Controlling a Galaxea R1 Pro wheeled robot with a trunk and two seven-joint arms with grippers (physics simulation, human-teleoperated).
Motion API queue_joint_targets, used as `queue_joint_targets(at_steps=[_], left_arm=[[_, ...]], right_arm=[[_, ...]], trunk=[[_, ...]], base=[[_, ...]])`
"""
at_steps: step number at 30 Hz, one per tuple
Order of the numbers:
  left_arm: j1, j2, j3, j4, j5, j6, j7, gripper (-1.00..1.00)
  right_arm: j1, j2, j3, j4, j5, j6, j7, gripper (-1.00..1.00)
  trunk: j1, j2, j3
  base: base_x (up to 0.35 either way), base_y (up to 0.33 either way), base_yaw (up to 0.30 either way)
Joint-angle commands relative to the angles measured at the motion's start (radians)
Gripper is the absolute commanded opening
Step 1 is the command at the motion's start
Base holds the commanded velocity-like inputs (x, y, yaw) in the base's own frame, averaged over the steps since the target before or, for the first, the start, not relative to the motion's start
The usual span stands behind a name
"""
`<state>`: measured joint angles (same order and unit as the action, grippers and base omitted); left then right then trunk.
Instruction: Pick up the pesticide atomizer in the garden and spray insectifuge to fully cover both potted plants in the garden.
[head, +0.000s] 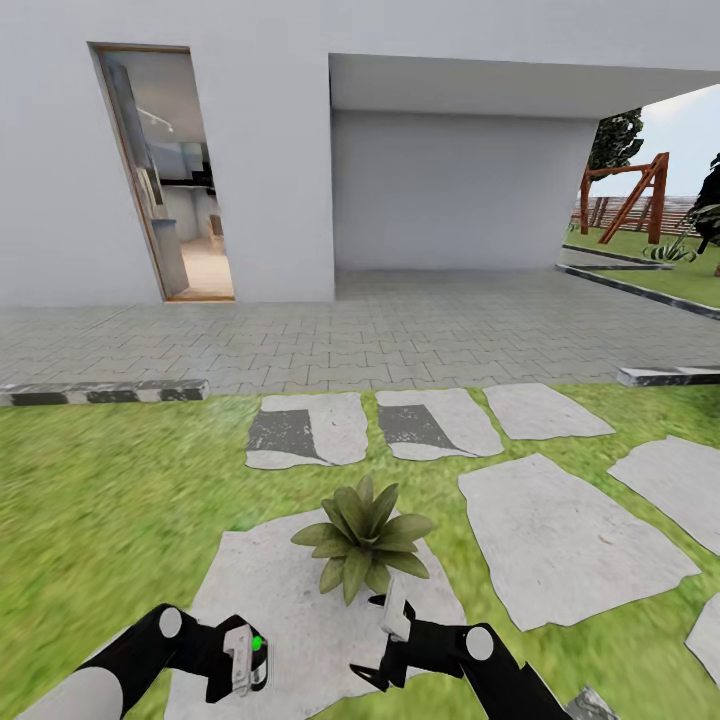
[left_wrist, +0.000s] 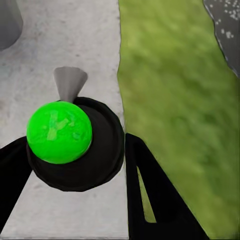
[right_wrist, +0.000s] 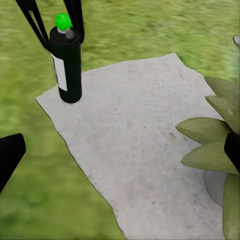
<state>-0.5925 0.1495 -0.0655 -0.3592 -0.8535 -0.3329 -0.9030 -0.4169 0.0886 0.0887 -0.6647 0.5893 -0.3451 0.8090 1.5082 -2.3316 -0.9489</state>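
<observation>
The left gripper (head: 243, 662), at the lower left of the head view, has its two black fingers (left_wrist: 150, 195) on either side of the spray bottle (left_wrist: 75, 145); whether they press it I cannot tell. The bottle (right_wrist: 67, 65) is black with a white label and a green round cap (left_wrist: 59, 132), and it stands upright on a grey stepping stone (head: 290, 600) near the stone's edge. The right gripper (head: 385, 635), at the lower middle, is spread apart and holds nothing, just beside one potted plant (head: 362, 535). That plant, a low rosette of olive leaves, sits on the same stone, its pot partly hidden under the leaves. Around lie green lawn (head: 110, 500), six more stepping stones, a paved patio (head: 400, 330), a white house wall with an open doorway (head: 175, 180), and a red wooden frame (head: 630, 195) at the upper right.
</observation>
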Motion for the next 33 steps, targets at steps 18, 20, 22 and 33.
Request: queue_joint_targets(at_steps=[18, 20, 22, 33], left_arm=[[-0.001, 0.019, 0.116, -0.004, -0.001, 0.0, 0.01, -1.0], [-0.001, 0.016, 0.123, -0.004, -0.001, 0.002, 0.014, -1.0], [-0.001, 0.013, 0.142, -0.004, 0.0, 0.004, 0.034, -1.0], [-0.003, -0.003, 0.176, -0.014, 0.004, 0.079, 0.06, -1.0]], right_arm=[[0.001, -0.065, -0.014, 0.457, -0.002, -0.02, -0.857, 1.0], [0.002, -0.063, -0.014, 0.526, -0.004, -0.042, -1.007, 1.0], [0.003, -0.06, -0.015, 0.588, -0.029, -0.079, -1.155, 1.0], [0.003, -0.077, -0.052, 0.629, -0.424, -0.106, -1.261, 1.0]], trunk=[[0.0, 0.0, -0.001], [0.0, 0.0, -0.001], [0.0, 0.0, -0.001], [0.0, 0.0, -0.001]], base=[[0.0, 0.0, 0.0], [0.0, 0.0, 0.0], [0.0, 0.0, 0.0], [0.0, 0.0, 0.0]])
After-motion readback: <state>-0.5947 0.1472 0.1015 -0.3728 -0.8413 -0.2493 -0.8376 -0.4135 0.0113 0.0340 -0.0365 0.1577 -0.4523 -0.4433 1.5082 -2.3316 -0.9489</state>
